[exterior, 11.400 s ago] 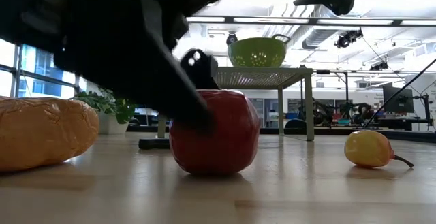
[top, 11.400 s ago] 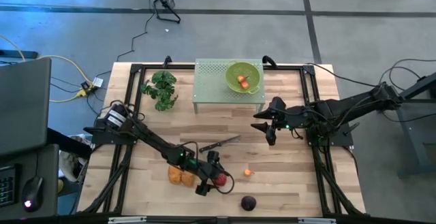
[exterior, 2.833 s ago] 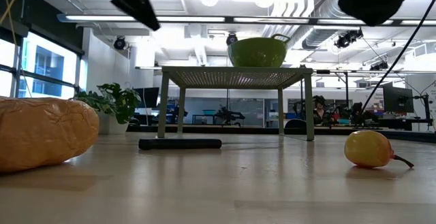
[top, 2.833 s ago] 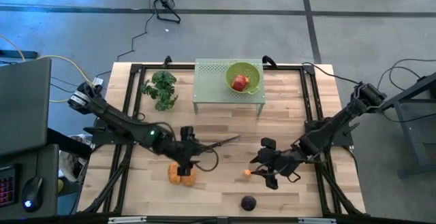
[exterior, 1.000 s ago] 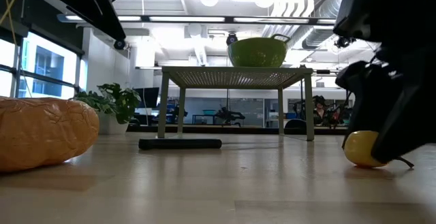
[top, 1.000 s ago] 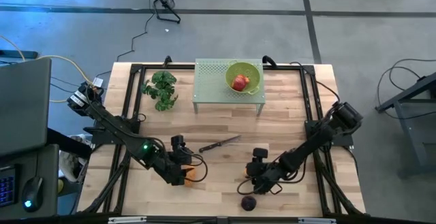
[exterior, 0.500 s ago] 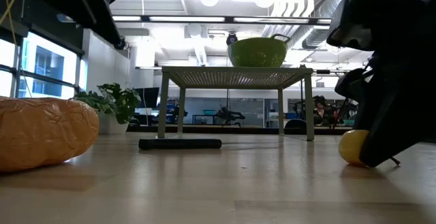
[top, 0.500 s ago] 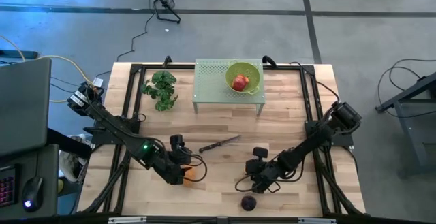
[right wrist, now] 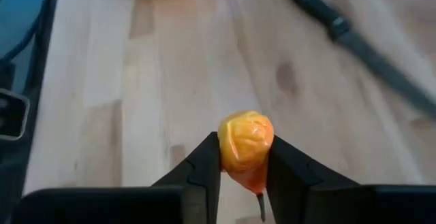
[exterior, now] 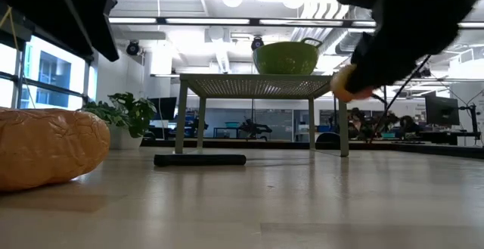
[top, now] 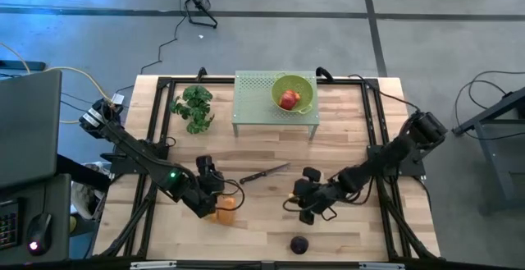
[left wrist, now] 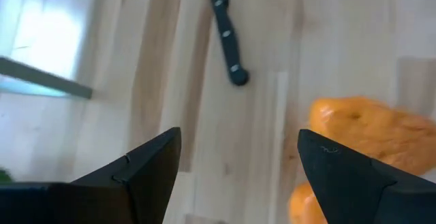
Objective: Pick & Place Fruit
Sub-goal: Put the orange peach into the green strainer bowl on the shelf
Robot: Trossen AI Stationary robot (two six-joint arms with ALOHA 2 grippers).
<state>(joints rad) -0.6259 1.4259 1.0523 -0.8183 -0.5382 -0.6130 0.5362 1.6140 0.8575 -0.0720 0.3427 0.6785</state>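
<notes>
Two tools are over the counter (top: 344, 237). The right tool (right wrist: 245, 159) pinches a tiny orange-red fruit (right wrist: 246, 142) between its fingertips, lifted clear of the wood near the counter's middle. The left tool (left wrist: 235, 163), fingers spread, hovers beside the two orange oblong pieces (left wrist: 371, 132) (one just behind the other), with the knife (left wrist: 227, 40) lying ahead of it. A dark purple fruit (top: 299, 244) sits near the front edge. The red apple (top: 288, 99) rests in the green bowl (top: 305, 84) on the raised rack (top: 254, 98).
</notes>
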